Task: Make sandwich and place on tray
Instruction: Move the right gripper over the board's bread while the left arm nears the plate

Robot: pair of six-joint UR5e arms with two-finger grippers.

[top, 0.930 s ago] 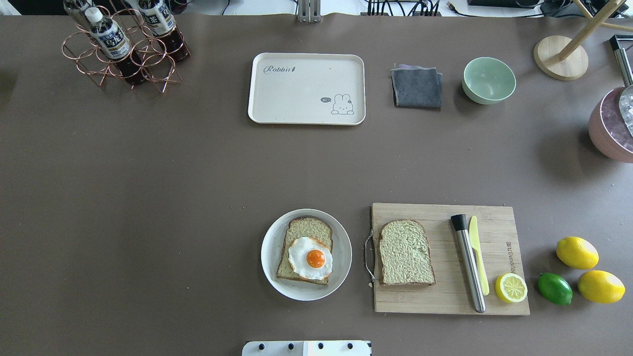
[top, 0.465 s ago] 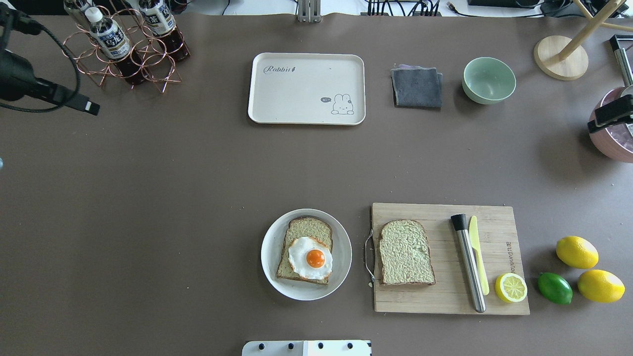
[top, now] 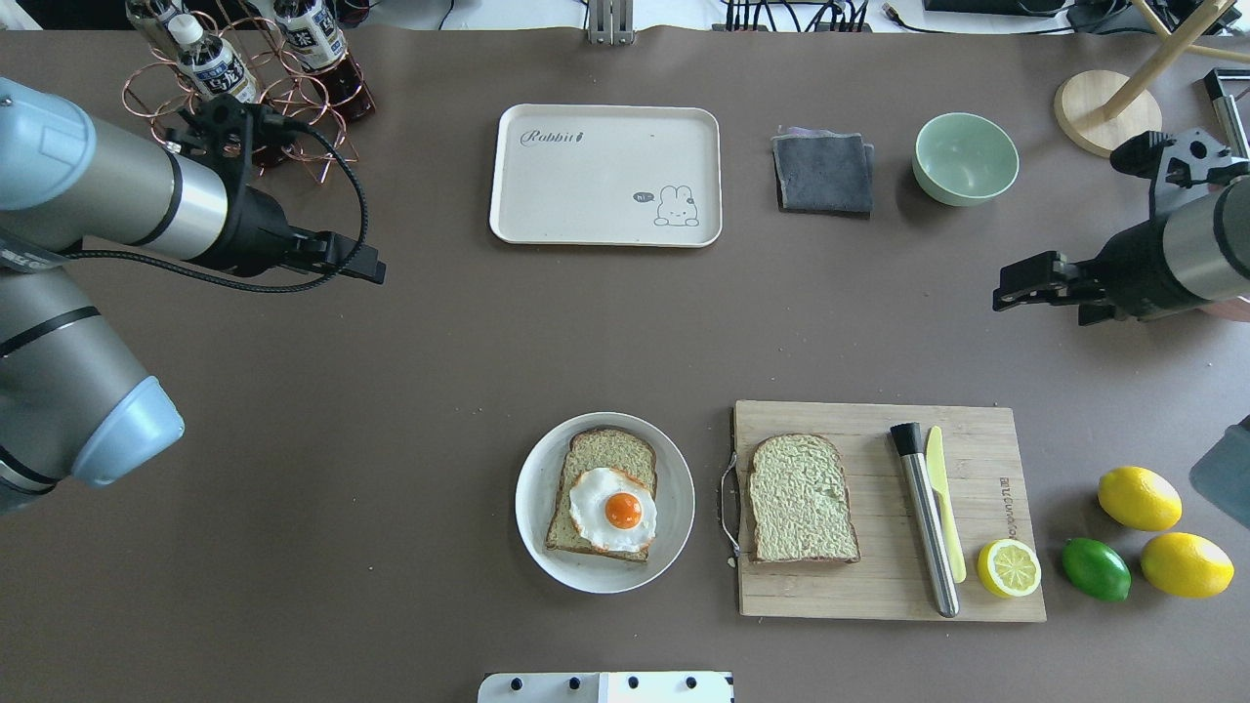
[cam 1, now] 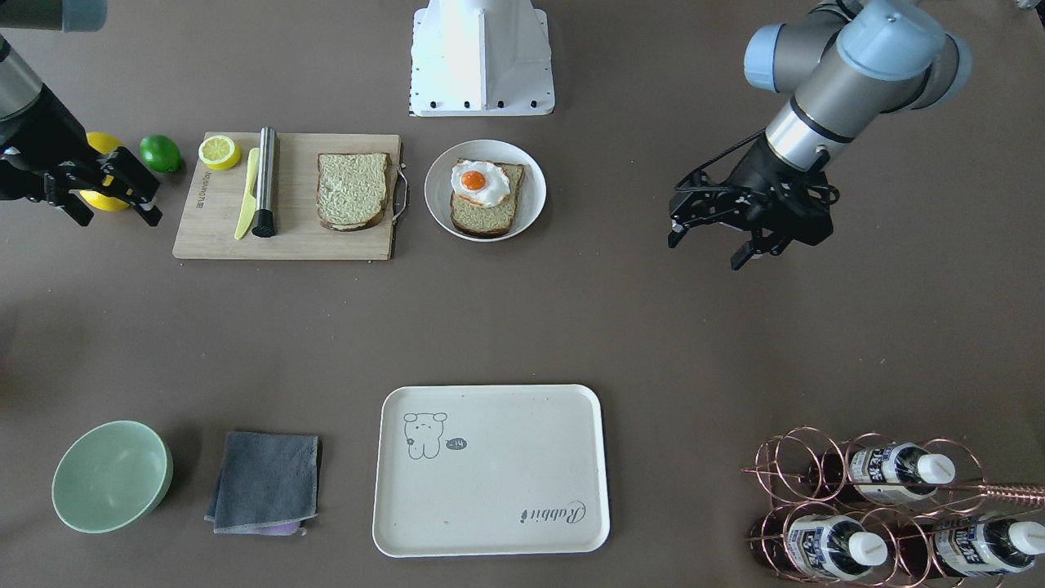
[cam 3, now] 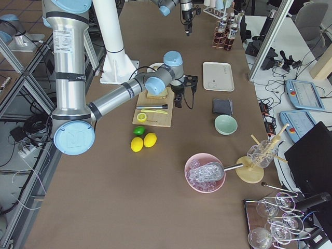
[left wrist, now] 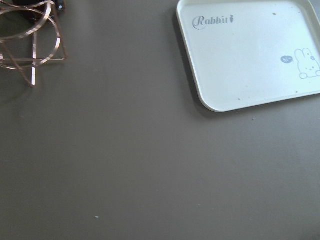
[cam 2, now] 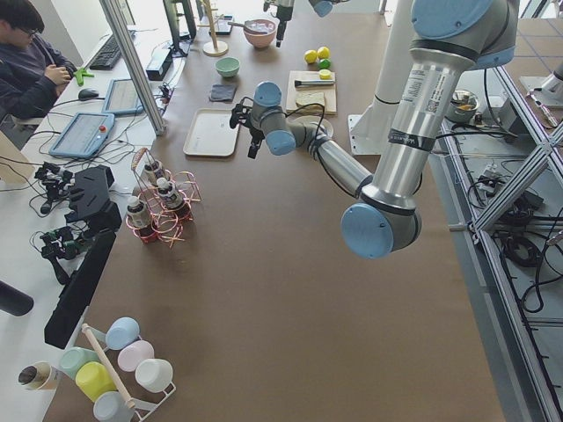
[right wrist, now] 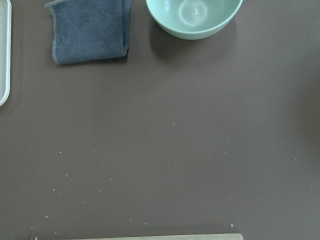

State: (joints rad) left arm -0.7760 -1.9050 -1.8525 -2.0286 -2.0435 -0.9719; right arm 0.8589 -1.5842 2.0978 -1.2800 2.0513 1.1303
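Note:
One bread slice (top: 603, 457) lies on a round white plate (top: 535, 488) with a fried egg (top: 612, 510) on top. A second bread slice (top: 801, 498) lies bare on the wooden cutting board (top: 879, 586). The cream tray (top: 605, 174) stands empty at the far middle; it also shows in the front view (cam 1: 490, 469) and the left wrist view (left wrist: 250, 55). My left gripper (cam 1: 704, 253) hangs open and empty above the table, left of the tray. My right gripper (cam 1: 120, 220) is open and empty, beyond the cutting board near the lemons.
A steel muddler (top: 926, 522), a yellow knife (top: 945, 508) and a lemon half (top: 1009, 568) lie on the board. Lemons (top: 1139, 498) and a lime (top: 1096, 569) lie to its right. A grey cloth (top: 823, 173), green bowl (top: 965, 158) and bottle rack (top: 244, 98) stand at the back.
Both arms have swung into the overhead view from the table's sides toward the middle. The bread, egg, plate and tray have not moved.

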